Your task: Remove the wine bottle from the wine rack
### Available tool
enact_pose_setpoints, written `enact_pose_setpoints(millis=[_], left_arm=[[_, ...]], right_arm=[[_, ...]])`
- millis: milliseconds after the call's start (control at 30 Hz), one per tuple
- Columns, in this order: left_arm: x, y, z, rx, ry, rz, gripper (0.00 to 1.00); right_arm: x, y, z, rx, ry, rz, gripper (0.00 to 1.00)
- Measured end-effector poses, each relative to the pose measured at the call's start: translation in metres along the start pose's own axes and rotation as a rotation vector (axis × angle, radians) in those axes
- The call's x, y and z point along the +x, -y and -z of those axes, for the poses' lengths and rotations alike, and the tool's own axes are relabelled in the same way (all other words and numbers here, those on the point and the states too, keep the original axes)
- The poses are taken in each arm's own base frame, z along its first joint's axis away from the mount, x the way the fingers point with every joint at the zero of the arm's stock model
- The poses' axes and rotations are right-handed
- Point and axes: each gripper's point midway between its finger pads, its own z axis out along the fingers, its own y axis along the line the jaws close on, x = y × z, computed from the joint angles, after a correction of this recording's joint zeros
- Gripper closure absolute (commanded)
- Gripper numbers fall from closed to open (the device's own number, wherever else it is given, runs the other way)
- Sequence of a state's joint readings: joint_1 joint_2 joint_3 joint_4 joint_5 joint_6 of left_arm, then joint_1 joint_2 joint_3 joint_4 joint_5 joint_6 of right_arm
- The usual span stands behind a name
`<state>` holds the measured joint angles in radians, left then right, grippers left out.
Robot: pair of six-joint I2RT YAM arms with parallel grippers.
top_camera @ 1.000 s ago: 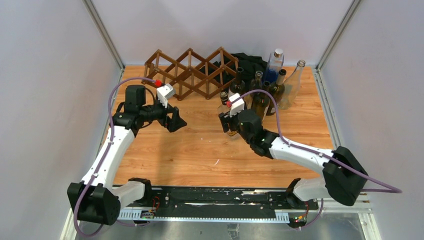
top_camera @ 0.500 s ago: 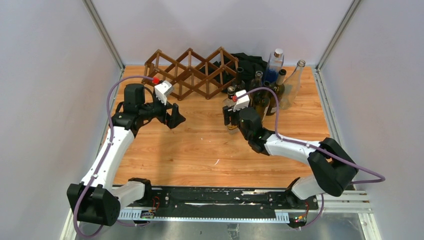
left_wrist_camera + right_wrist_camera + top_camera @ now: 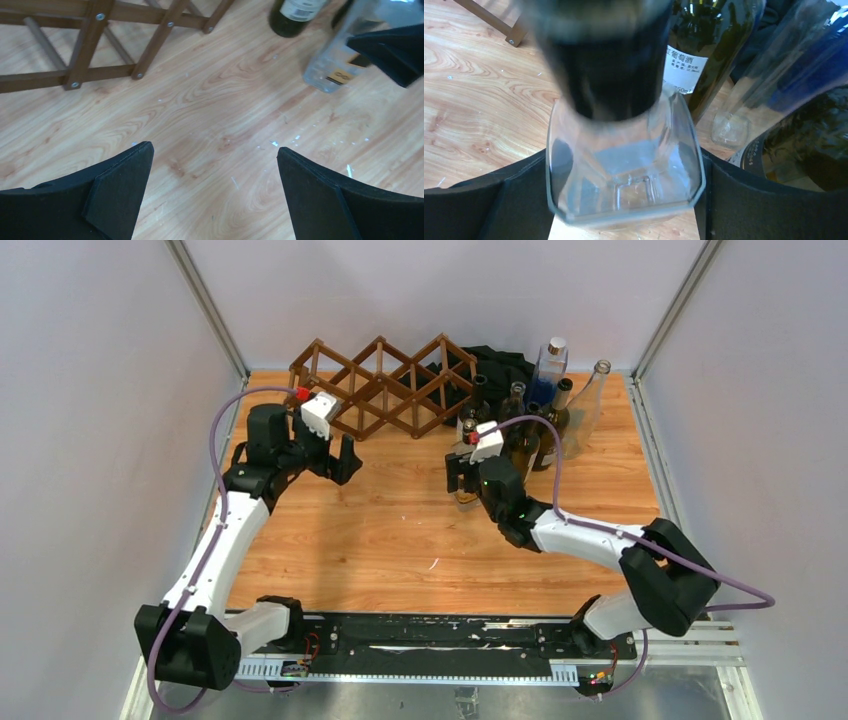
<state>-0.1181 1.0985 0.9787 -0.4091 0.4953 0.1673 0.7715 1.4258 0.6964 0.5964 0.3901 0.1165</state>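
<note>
Right arm: fingers of the right gripper point(image 3: 624, 157) are opening away from both flat sides of a clear bottle point(image 3: 624, 185), square in section with a dark cap, so it is no longer clamped between them. The wrist looks straight down its neck, and the cap is a blur near the lens. We cannot tell whether its base rests on the worktop point(image 3: 400, 530) or hangs just above it.

Position: the clear bottle is off the wine rack point(image 3: 385, 385), out in front of the rack's right end and apart from it. It is just beside a cluster of other bottles point(image 3: 540, 410) standing at the far right. Nearest to it is a dark green bottle point(image 3: 694, 45) with a white label.

Left arm: the left gripper point(image 3: 215, 150) has its fingers spread wide over bare wood with nothing between them. It sits near the left front of the rack, not touching it.

Rack stands along the far edge, lattice unfolded.
</note>
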Motion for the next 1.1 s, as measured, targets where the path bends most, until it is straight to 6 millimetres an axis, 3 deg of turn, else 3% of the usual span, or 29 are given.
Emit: enact_pose_setpoints(millis=[133, 367, 500, 733, 833, 933, 1000, 1100], left_arm=[[0.006, -0.020, -0.003, -0.104, -0.030, 0.015, 0.00], [0.011, -0.054, -0.002, -0.273, -0.054, 0.038, 0.00], [0.005, -0.063, 0.000, -0.321, -0.035, 0.041, 0.00], [0.003, -0.070, -0.002, -0.353, -0.004, 0.041, 0.00], [0.016, -0.072, -0.006, -0.361, -0.007, 0.047, 0.00], [0.043, -0.071, -0.014, -0.360, -0.031, 0.063, 0.00], [0.062, -0.072, -0.020, -0.366, -0.041, 0.067, 0.00], [0.087, -0.077, -0.031, -0.380, -0.066, 0.073, 0.00]], right_arm=[[-0.011, 0.003, 0.009, 0.005, 0.008, -0.022, 0.06], [-0.055, 0.012, 0.040, -0.004, 0.065, -0.074, 0.04], [-0.072, 0.018, 0.065, -0.017, 0.076, -0.102, 0.03], [-0.080, 0.034, 0.105, -0.013, 0.040, -0.128, 0.02], [-0.085, 0.052, 0.127, 0.034, 0.051, -0.146, 0.01], [-0.081, 0.084, 0.141, 0.148, 0.058, -0.173, 0.01], [-0.070, 0.109, 0.147, 0.257, 0.053, -0.196, 0.00], [-0.038, 0.148, 0.156, 0.457, 0.030, -0.222, 0.00]])
